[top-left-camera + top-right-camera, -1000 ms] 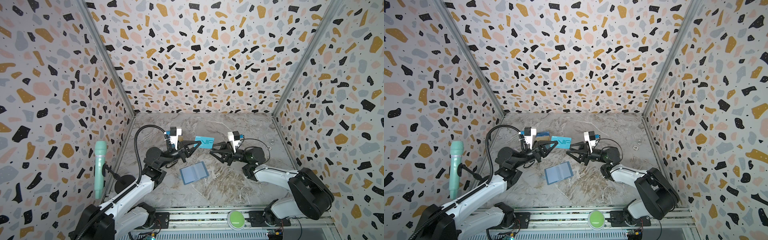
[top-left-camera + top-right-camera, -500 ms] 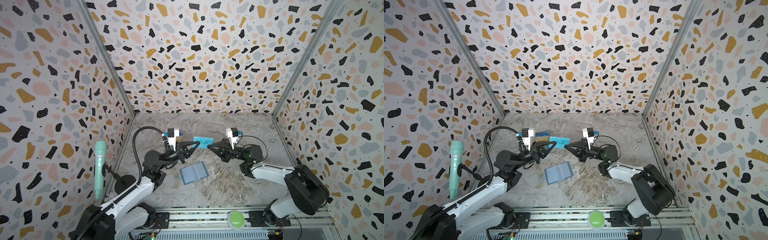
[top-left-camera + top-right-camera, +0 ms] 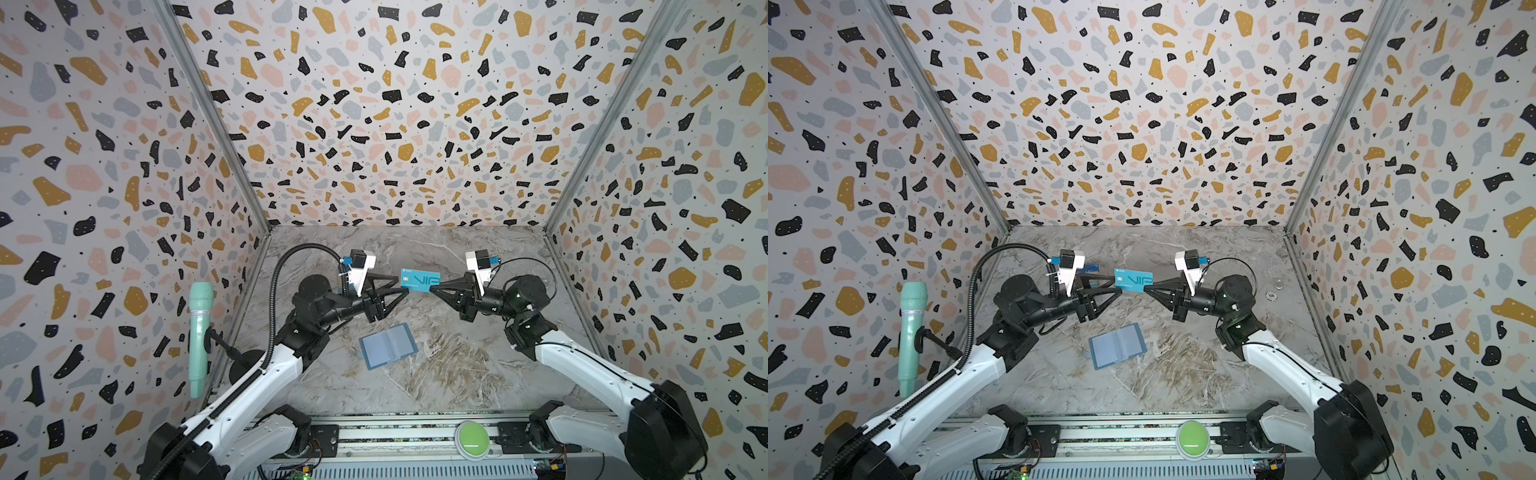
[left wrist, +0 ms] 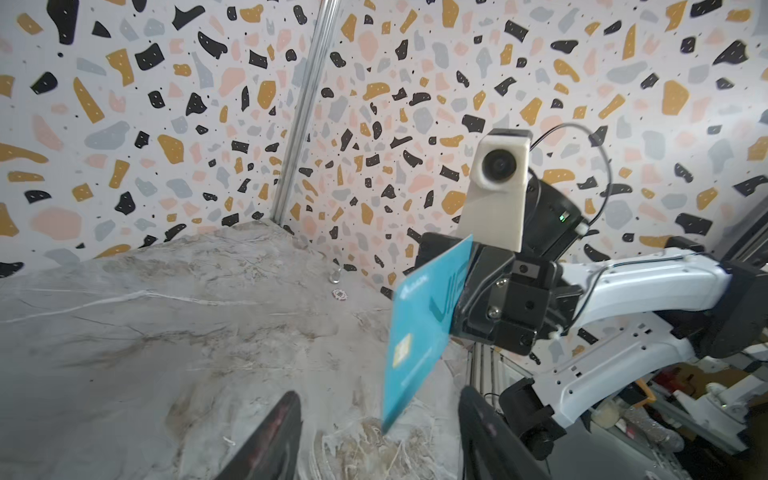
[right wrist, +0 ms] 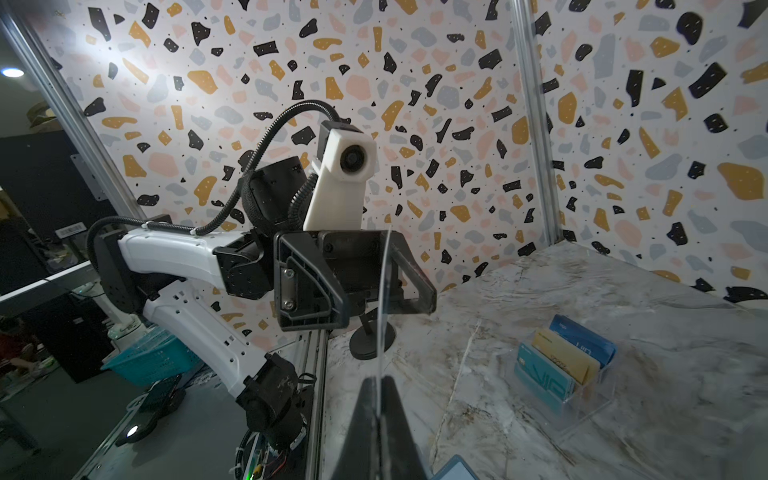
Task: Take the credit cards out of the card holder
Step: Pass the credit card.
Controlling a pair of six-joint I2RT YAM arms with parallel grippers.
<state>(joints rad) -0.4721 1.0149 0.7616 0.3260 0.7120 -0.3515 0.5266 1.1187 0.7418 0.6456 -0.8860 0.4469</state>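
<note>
A bright blue credit card (image 3: 420, 280) (image 3: 1133, 281) with "VIP" lettering hangs in the air above the middle of the table. My right gripper (image 3: 432, 287) (image 3: 1144, 287) is shut on its right end; in the right wrist view the card (image 5: 384, 299) shows edge-on, rising from the pinched jaws of the right gripper (image 5: 376, 380). My left gripper (image 3: 405, 284) (image 3: 1118, 286) is open, its fingers on either side of the card's left end. In the left wrist view the card (image 4: 419, 332) hangs between the spread jaws of the left gripper (image 4: 380, 399). The dusty-blue card holder (image 3: 388, 345) (image 3: 1118, 345) lies open on the table below.
A clear plastic case (image 5: 561, 374) with several upright cards stands on the table behind my left gripper. A mint-green microphone (image 3: 200, 336) on a stand is by the left wall. Two small round objects (image 3: 1271, 296) lie near the right wall. A green button (image 3: 471, 444) sits on the front rail.
My right gripper moved in and shut on the card's right end. After that my left gripper, which was holding the card, opened and let go.
</note>
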